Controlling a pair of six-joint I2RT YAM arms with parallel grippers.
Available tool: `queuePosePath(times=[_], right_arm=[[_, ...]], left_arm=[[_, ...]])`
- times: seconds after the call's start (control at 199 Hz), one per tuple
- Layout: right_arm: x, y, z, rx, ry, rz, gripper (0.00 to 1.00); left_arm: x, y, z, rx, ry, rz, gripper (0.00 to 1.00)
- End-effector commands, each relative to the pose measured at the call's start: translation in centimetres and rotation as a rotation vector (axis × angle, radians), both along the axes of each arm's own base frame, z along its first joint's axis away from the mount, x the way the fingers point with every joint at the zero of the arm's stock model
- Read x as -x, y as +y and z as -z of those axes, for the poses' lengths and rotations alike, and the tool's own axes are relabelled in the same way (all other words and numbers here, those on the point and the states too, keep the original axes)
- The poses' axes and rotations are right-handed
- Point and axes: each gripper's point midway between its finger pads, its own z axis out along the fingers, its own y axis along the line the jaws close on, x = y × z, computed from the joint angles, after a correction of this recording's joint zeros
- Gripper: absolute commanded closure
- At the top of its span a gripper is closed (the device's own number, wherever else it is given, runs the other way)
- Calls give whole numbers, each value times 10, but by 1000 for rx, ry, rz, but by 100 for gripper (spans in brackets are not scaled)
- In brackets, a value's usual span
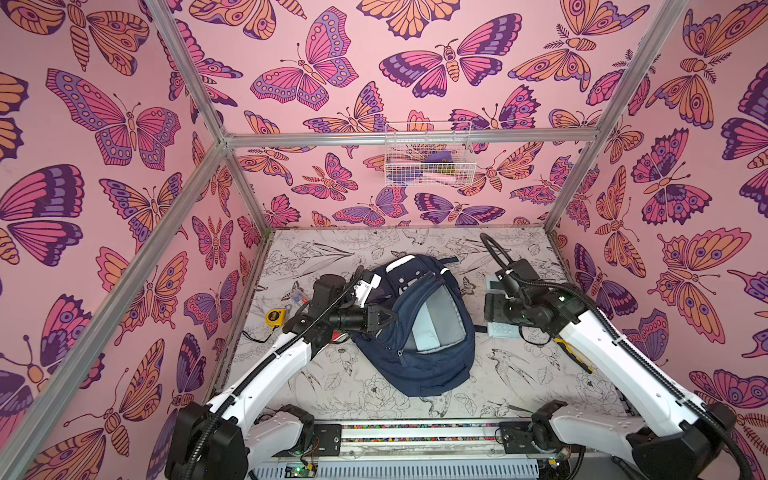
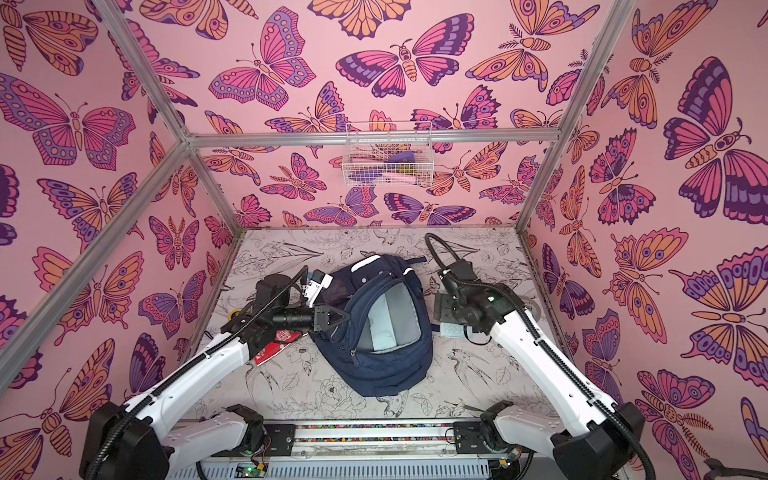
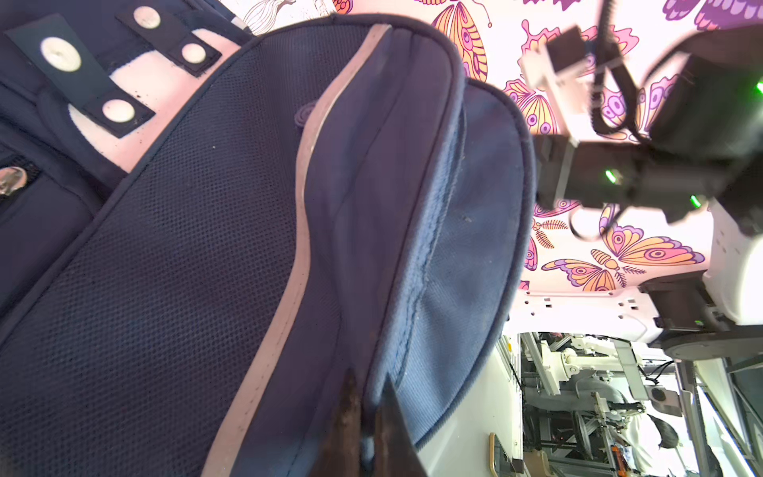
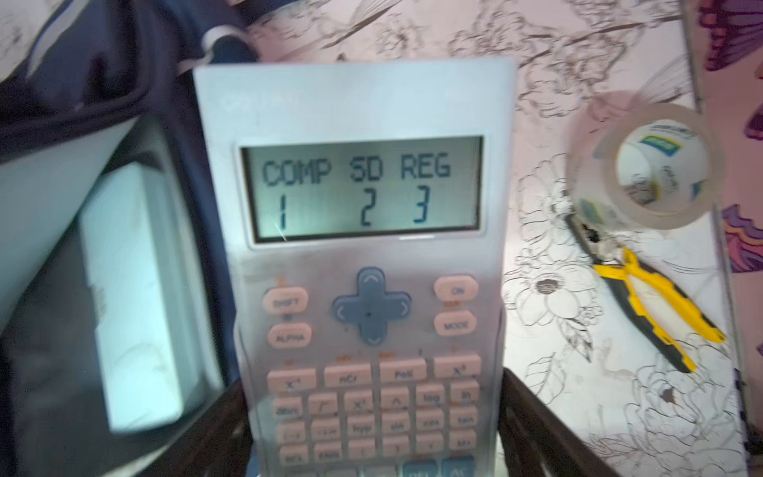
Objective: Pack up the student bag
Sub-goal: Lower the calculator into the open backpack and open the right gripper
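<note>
The student bag (image 1: 419, 365) (image 2: 382, 370), navy blue, lies mid-table with its main compartment open and its grey lining showing. A white flat item (image 1: 432, 328) (image 4: 128, 297) lies inside. My left gripper (image 1: 388, 320) (image 2: 343, 318) (image 3: 369, 380) is shut on the left rim of the bag (image 3: 186, 247), pinching the fabric edge. My right gripper (image 1: 496, 307) (image 2: 446, 316) (image 4: 373, 413) hovers just right of the bag, shut across the width of a pale blue calculator (image 4: 359, 186) with pink keys and a lit display.
A clear tape roll (image 4: 648, 165) (image 2: 534, 307) and yellow-handled pliers (image 4: 652, 301) (image 1: 575, 353) lie on the right of the table. A yellow tape measure (image 1: 276, 316) and a red pack (image 2: 276, 345) lie on the left, by the left arm. A wire basket (image 1: 428, 153) hangs on the back wall.
</note>
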Motion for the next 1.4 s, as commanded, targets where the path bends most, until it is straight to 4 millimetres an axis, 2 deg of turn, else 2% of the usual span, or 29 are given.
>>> queuePosePath(times=[0.0,0.18,0.306,0.496,0.572,0.587,0.617,0.782,0.812,0.892,0.927,0.958,1.058,1.158,1.273,1.328,1.399], right_arm=[[22,36,8,-81,89,-64,53],[33,84,19,-118,164,-176,54],[29,108,23,-141,180,-210,53],[0,126,32,-90,172,-190,45],[-12,133,32,-73,167,-181,38],[-15,136,40,-52,185,-177,35],[-19,139,41,-44,189,-176,30],[-29,143,32,-45,149,-177,10],[-28,143,29,-54,140,-178,0],[-24,140,24,-79,119,-183,1],[-22,139,29,-77,129,-183,1],[-18,137,21,-102,110,-185,1],[-9,131,26,-120,121,-180,0],[2,123,31,-130,123,-175,14],[18,123,37,-169,128,-202,50],[28,132,32,-192,100,-258,58],[43,146,20,-219,35,-351,61]], left_arm=[[-5,-1,-31,84,-113,13,100],[-3,0,-34,89,-128,8,100],[-3,0,-35,94,-131,10,100],[-3,-1,-35,98,-129,14,100],[-2,-1,-35,99,-128,17,100],[-2,-1,-36,99,-129,16,100],[-1,-1,-36,100,-133,17,100],[0,0,-36,97,-135,18,100],[0,0,-36,97,-135,18,100],[0,0,-37,98,-137,19,100],[0,0,-37,98,-136,19,100],[0,0,-37,98,-135,20,100],[-1,0,-37,99,-133,21,100],[0,0,-37,99,-133,19,100],[0,0,-37,97,-138,17,100],[-1,0,-37,95,-137,16,100],[-1,0,-35,94,-129,17,100]])
